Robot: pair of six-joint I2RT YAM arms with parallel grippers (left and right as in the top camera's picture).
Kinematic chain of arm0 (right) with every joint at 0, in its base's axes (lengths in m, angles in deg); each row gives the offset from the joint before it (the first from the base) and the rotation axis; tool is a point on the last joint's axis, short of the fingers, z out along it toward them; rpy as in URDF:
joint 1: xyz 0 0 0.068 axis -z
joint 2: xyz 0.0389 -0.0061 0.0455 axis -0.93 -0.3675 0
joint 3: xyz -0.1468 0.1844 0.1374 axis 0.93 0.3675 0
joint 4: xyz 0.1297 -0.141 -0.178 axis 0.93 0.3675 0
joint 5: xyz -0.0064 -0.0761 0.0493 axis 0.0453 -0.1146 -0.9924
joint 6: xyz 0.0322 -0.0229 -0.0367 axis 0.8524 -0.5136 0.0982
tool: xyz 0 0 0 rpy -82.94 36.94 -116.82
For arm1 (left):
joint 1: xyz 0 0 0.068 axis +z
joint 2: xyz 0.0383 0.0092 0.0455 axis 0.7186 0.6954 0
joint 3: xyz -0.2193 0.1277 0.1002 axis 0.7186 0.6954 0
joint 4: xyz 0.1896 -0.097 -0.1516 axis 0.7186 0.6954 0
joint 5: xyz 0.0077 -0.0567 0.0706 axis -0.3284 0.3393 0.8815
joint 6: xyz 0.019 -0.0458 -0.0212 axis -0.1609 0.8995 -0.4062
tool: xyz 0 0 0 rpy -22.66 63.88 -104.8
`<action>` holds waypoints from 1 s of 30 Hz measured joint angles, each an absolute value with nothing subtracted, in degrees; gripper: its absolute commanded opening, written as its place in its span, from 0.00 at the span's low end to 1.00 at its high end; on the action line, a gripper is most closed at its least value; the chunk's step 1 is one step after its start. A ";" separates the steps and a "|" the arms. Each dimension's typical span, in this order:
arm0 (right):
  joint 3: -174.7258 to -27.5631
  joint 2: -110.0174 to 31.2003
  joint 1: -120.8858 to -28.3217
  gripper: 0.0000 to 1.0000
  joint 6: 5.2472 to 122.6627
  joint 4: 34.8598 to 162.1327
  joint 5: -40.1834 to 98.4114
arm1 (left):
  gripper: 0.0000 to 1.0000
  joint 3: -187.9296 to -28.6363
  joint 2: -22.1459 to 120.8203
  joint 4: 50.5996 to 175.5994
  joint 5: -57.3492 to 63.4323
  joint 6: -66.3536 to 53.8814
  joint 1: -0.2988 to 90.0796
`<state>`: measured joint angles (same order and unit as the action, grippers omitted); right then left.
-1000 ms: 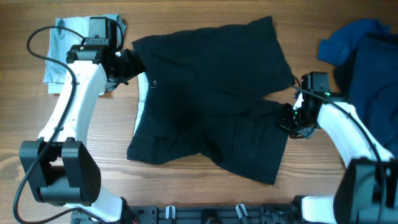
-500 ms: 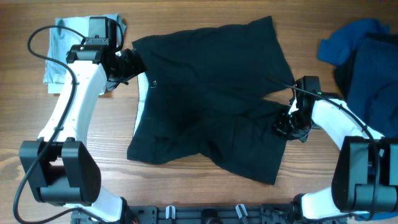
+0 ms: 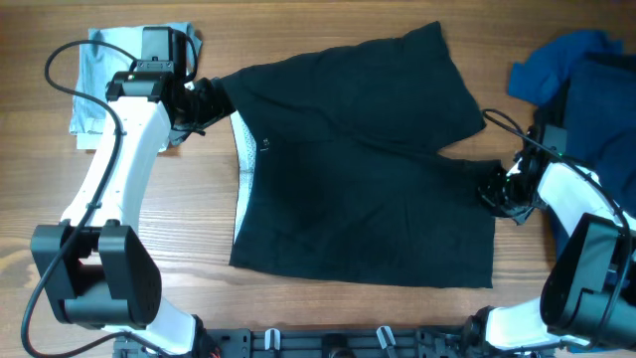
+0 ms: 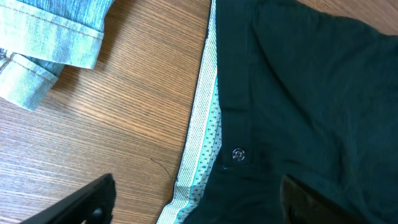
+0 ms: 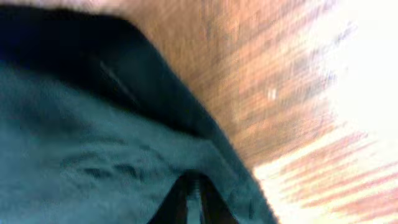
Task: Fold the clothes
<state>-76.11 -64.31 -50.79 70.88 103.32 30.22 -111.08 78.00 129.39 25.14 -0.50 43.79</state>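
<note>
Pinch limp black shorts [image 3: 358, 189] at 3 o'clock hem. Touched there by just-opening right claw [image 3: 497, 191], ungripped by gaping left claw [image 3: 209, 99]

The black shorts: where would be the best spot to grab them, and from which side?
Probably a corner of the whitish waistband of the black shorts, approached from the left over the bare table: that edge lies straight, flat and exposed.

The overhead camera looks straight down on the whole table [image 3: 328, 318], with both my arms in view. My left wrist camera looks down from close by on the whitish waistband [image 4: 202, 137] of the black shorts [image 4: 311, 93] and on the pale blue garment [image 4: 56, 31], all shared with the overhead view. My right wrist camera sits almost against the shorts' edge and is blurred.
</note>
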 measured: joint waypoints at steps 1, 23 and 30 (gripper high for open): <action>-76.11 -64.31 -50.70 0.10 70.56 103.34 29.85 | 0.86 -111.08 78.00 129.39 25.12 -0.65 43.79; -86.49 -60.60 -50.51 1.00 61.73 104.39 19.99 | 0.78 -111.08 89.87 127.06 6.19 -7.54 45.03; -86.51 -60.58 -50.51 1.00 61.44 103.91 19.57 | 0.75 -111.06 93.85 124.06 1.71 -10.09 44.77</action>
